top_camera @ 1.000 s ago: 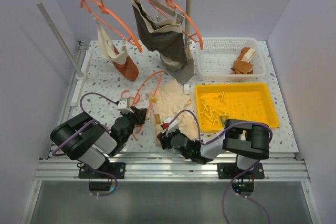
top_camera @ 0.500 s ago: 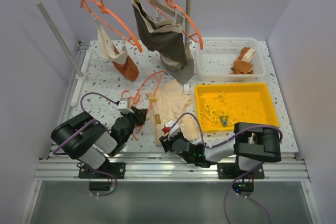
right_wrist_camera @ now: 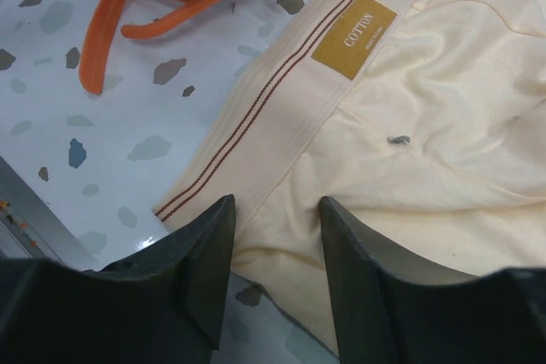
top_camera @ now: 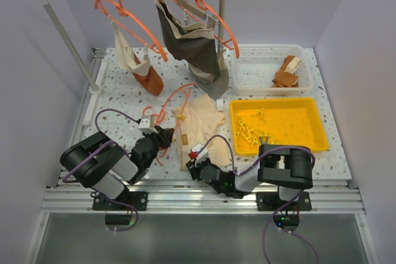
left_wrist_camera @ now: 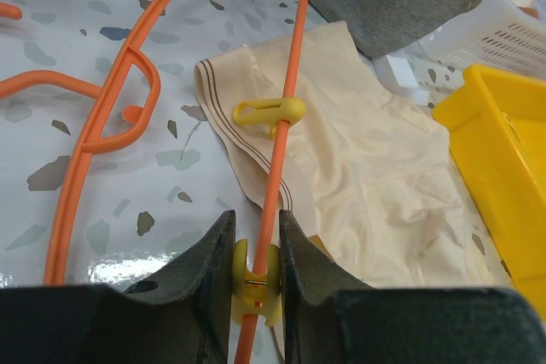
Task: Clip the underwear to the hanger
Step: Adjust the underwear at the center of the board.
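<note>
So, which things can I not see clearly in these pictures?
- Left wrist view: the left gripper covers most of the near yellow clip; whether it bites the underwear is hidden.
- Right wrist view: the top edge cuts off the hanger; the label has a line under COTTON that is too small to read.
- Top view: the right gripper hides the underwear's near corner.
</note>
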